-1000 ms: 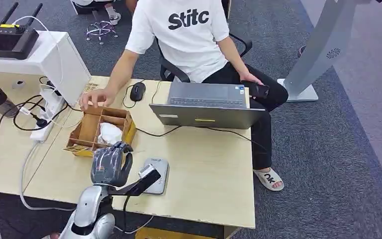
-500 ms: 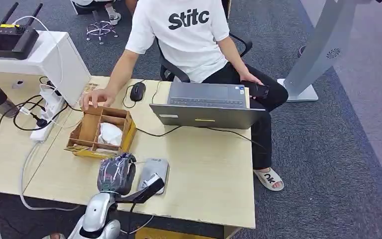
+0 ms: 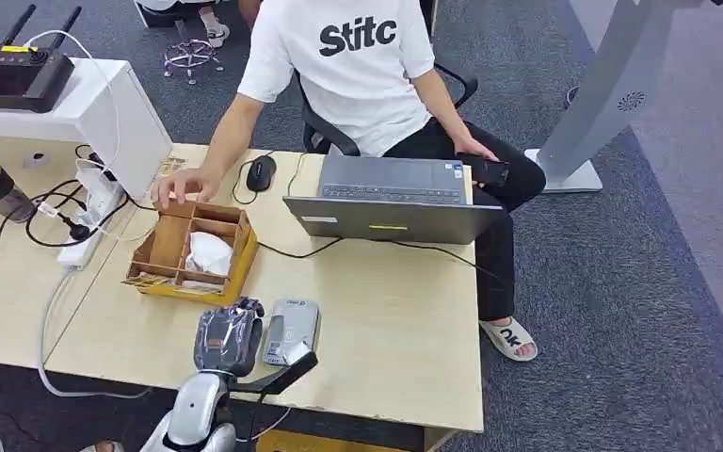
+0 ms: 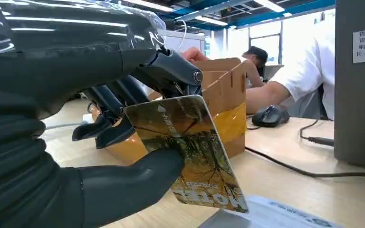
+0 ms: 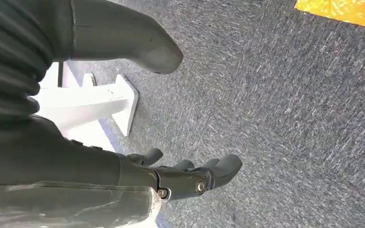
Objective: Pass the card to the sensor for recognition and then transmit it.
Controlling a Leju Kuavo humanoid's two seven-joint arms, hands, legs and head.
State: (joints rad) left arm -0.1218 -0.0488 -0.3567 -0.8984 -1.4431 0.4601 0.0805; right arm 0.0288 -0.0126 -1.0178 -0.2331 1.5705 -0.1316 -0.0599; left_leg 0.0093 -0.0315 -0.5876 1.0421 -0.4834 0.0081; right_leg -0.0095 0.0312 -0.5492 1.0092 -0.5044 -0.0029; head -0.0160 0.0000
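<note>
In left hand [image 4: 123,142], 1 card [image 4: 187,149]

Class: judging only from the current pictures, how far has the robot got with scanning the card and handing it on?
Done: the left robot hand already holds the card, pinched by the thumb. In hand: it hangs just beside the grey sensor on the table, with the card's lower edge near the sensor's corner; whether it has read cannot be told. Left: the scan, if unfinished, and passing the card on. The right robot hand hangs open over the carpet.
</note>
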